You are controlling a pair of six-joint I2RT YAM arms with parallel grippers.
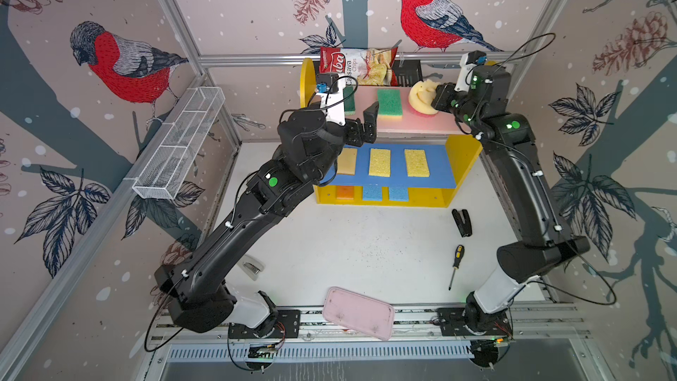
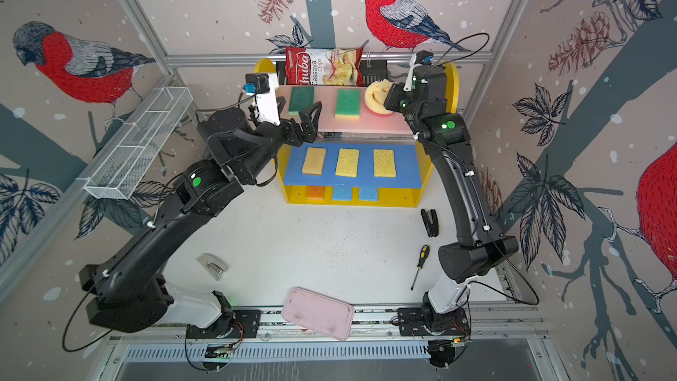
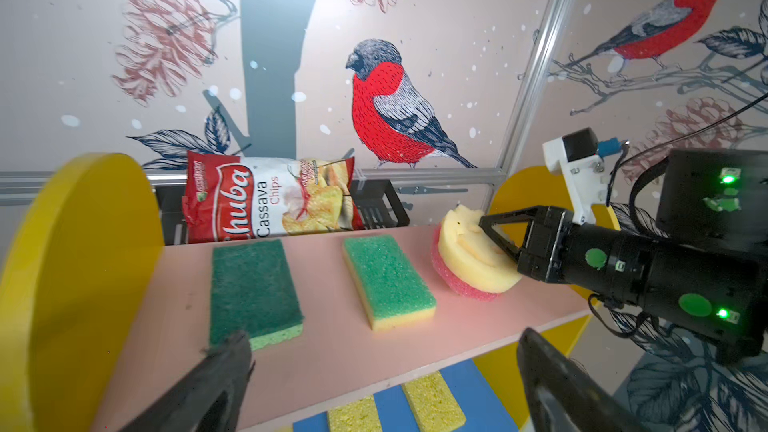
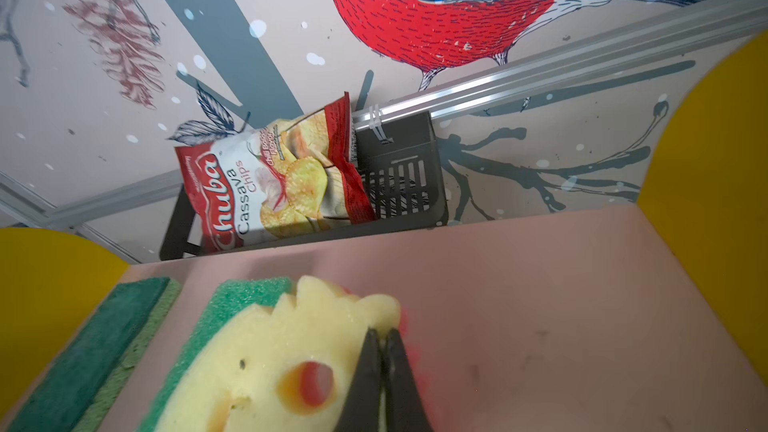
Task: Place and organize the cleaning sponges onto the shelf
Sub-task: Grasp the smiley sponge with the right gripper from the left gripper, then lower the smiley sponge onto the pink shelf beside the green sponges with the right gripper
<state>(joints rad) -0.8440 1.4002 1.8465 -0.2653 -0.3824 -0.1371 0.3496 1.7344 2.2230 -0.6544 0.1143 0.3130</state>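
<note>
The shelf (image 1: pixel 421 120) stands at the back. A dark green sponge (image 1: pixel 350 102) and a green-and-yellow sponge (image 1: pixel 389 102) lie on its pink top board. My right gripper (image 1: pixel 434 98) is shut on the edge of the round yellow-pink smiley sponge (image 4: pixel 270 367), which rests tilted on that board. My left gripper (image 3: pixel 384 338) hangs open and empty at the board's front edge, near the dark green sponge (image 3: pixel 253 288). On the blue middle board lie a tan sponge (image 1: pixel 347 161) and two yellow ones (image 1: pixel 380 162). The yellow base holds an orange sponge (image 1: pixel 345 192) and two blue ones (image 1: pixel 372 192).
A chips bag (image 1: pixel 357 65) leans in a black basket (image 1: pixel 408 71) behind the shelf. A white wire rack (image 1: pixel 179 141) hangs on the left wall. On the table lie a black stapler (image 1: pixel 462 222), a screwdriver (image 1: pixel 455 265), a grey stapler (image 1: pixel 252 268) and a pink tray (image 1: pixel 358 312).
</note>
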